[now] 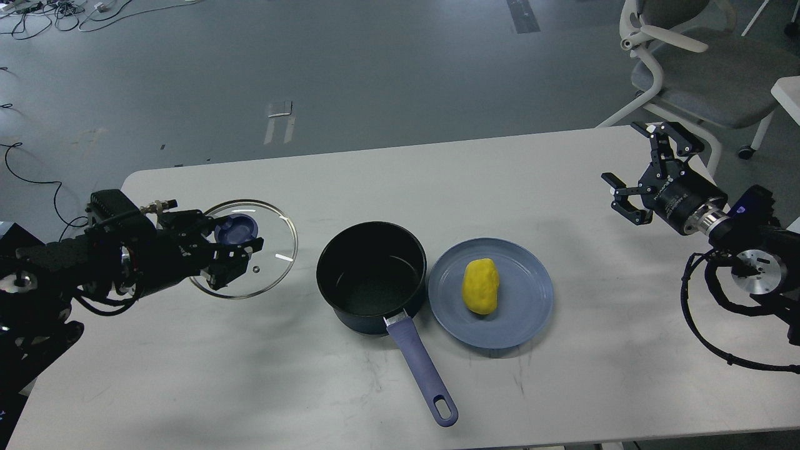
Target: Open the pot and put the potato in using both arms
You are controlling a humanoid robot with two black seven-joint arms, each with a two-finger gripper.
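A dark pot [371, 275] with a blue handle stands open at the table's middle, its inside empty. A yellow potato [480, 285] lies on a blue plate [531, 312] just right of the pot. My left gripper [236, 242] is shut on the blue knob of the glass lid [275, 250] and holds the lid above the table, left of the pot. My right gripper [639, 167] is open and empty above the table's far right, well away from the potato.
The white table [500, 181] ends near the right gripper. A grey office chair [694, 69] stands behind the table's right corner. Cables lie on the floor at the far left.
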